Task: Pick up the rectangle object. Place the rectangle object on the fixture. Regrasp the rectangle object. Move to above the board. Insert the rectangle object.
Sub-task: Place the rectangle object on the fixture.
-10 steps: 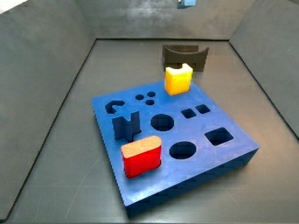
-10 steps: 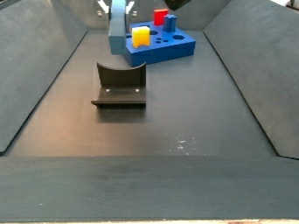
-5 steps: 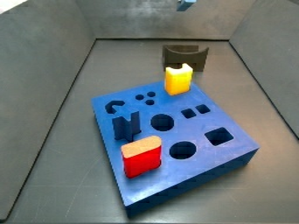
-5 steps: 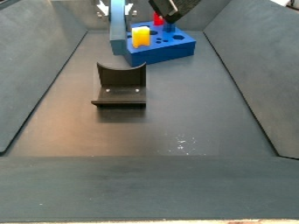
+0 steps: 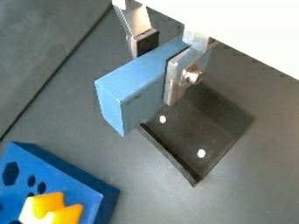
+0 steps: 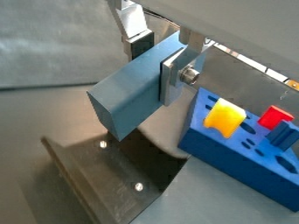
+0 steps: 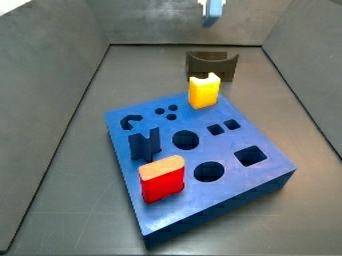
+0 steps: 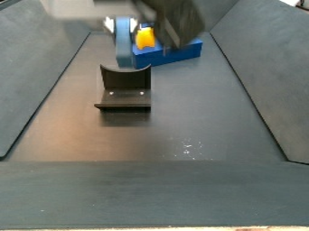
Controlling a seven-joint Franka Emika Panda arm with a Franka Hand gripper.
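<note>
The block (image 5: 138, 93) is gripped in the claw (image 5: 162, 59), one silver finger (image 5: 176, 77) being pressed flat against a broad face and the other finger (image 5: 142, 37) against the opposite face. Both wrist views show it carried clear of the floor, with the fixture (image 5: 198, 136) directly below. In a side view only a pale blue scrap of the block (image 7: 213, 10) is caught at the upper edge, above the fixture (image 7: 210, 64); in the other side view the claw (image 8: 151, 23) is blurred and little can be made out.

The step in hand is judged to be the placing on the fixture: the pick-up is done, and the block is not yet set down, a clear gap being visible between its free end and the base plate. The board (image 6: 250, 153) lies just beyond the fixture, carrying a yellow block (image 6: 221, 115) and a red block (image 6: 275, 116).

For the next move, a descent would be called for, with the block brought into the concave front between the raised sides, then released so that a fresh grip can be taken. Care would be needed that the low end meets the plate squarely rather than on a corner.

The block's long axis is seen to run out from the fingers at a downward slant in both wrist views, neither upright nor level. It is held near one end; the free end, with its square end face, points down towards the fixture.
</note>
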